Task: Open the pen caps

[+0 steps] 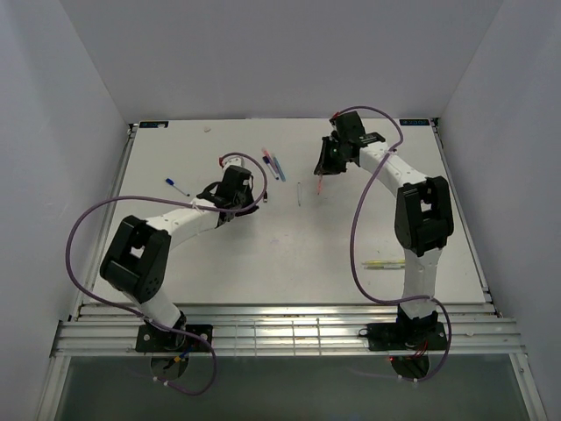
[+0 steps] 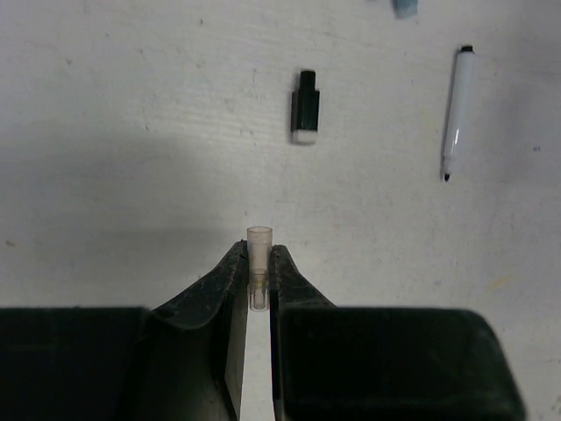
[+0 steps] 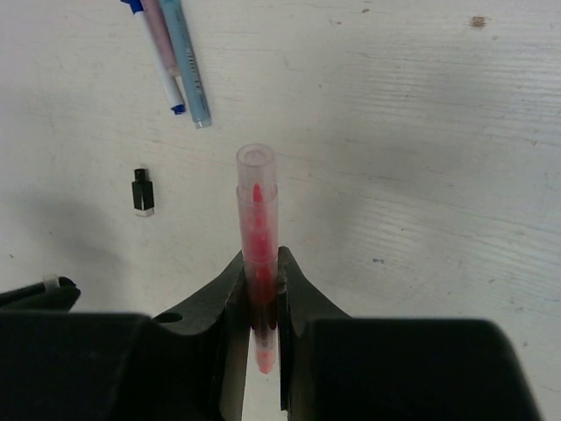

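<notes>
The right claw (image 3: 260, 267) grips clear-barrel red marker pen (image 3: 257, 219) low, cap end free for pulling; left claw (image 2: 259, 259) is clenched on stubby clear plastic cap (image 2: 259, 241), prob. to drop.

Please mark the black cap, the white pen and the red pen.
black cap (image 2: 305, 101), left wrist view, black body.
white pen (image 2: 457, 105), left wrist view, middle of barrel.
red pen (image 3: 257, 219), right wrist view, clear upper part.
</notes>
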`<action>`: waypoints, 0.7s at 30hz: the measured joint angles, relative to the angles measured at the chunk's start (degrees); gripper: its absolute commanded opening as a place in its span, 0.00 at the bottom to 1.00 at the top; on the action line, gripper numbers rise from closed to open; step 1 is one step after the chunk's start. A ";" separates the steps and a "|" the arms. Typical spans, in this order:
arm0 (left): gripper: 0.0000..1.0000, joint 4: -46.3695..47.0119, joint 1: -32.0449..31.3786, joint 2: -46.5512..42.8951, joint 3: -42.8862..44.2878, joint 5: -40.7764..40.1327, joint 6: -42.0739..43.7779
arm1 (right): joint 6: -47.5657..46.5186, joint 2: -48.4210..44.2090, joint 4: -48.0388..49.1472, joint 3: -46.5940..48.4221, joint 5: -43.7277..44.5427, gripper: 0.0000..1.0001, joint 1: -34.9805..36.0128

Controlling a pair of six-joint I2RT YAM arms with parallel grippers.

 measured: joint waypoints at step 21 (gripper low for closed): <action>0.00 6.62 9.60 20.87 13.46 13.18 5.77 | -4.98 11.39 0.26 0.92 -5.79 0.10 -1.64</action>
